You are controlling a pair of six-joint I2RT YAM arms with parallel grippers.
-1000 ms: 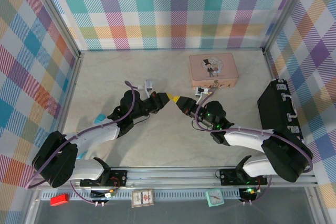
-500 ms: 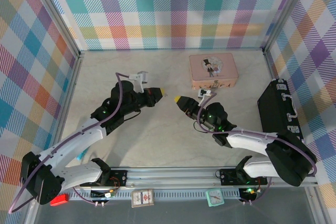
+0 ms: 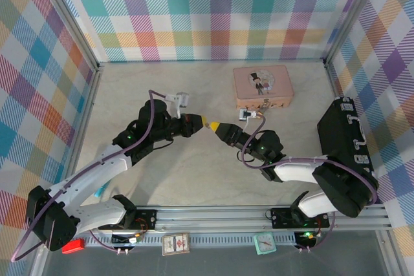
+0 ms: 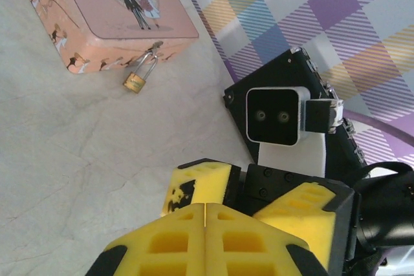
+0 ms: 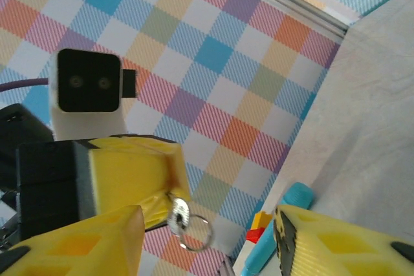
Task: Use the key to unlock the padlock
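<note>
The left gripper point(image 4: 205, 214) has its yellow jaws pressed flat together. The key point(image 5: 176, 215) is pinched at their tip, so its round silver head and a thin wire ring point(image 5: 198, 235) dangle free below. The right gripper point(image 5: 208, 219) meets it nose to nose. Its jaws stand about half apart, one on each side of the left tips and the key, with nothing gripped between them. Whether they touch the left tips cannot be told.

Past the meeting tips, to the right and farther from the arms' bases, the padlock point(image 4: 135, 82) lies well apart from both sets of jaws. Its brass body rests on the table point(image 3: 194, 179), and its shackle is hooked through the clasp of a pink tin point(image 3: 262, 82). The tin lies flat, lid up, just behind the padlock. Farther right of the right jaws, a black case point(image 3: 346, 137) lies along the side wall.

Under the jaws the table is pale and faintly veined, like marble. Pastel plaid walls point(image 3: 213, 11) close it in on three sides. An aluminium rail point(image 3: 213, 214) runs along the near edge and carries both bases.
</note>
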